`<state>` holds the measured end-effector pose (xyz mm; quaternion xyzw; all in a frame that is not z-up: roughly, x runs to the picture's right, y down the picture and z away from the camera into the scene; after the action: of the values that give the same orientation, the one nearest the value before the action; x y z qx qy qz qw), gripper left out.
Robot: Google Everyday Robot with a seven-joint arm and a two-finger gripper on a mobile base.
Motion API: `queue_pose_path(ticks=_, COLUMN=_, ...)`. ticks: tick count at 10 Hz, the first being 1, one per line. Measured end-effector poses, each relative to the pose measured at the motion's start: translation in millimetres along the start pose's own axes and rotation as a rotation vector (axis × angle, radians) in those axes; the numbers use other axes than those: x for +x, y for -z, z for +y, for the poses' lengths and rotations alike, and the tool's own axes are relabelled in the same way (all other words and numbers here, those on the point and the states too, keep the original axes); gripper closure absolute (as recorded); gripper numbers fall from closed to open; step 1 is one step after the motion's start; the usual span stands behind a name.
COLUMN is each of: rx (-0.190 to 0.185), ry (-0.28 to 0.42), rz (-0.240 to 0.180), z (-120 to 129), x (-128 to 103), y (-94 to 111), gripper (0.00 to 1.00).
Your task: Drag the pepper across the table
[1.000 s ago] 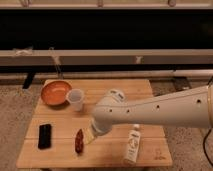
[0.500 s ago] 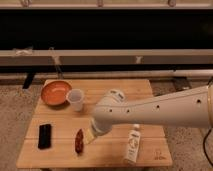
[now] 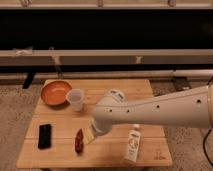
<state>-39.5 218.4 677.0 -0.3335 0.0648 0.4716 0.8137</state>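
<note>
Orange bowl sits beside clear cup; claw just beside pepper.

Gripper beside pepper mostly hidden under arm (itself cut off, right edge).

A thick white robot arm reaches in from the right edge and slopes down toward the left. Its rounded wrist joint bulges near the centre of the view. Below that joint, the gripper points downward and slightly left, largely hidden by the wrist, its pale fingers spread apart.
</note>
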Motion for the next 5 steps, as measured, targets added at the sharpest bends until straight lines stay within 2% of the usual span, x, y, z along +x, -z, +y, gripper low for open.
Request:
queue_pose_path(ticks=2, rx=0.002, ry=-0.003, rz=0.002, z=0, x=-1, y=0, gripper=0.20)
queue_pose_path(ticks=5, rx=0.035, ry=0.002, rz=0.058, z=7, x=-20, y=-19, gripper=0.20)
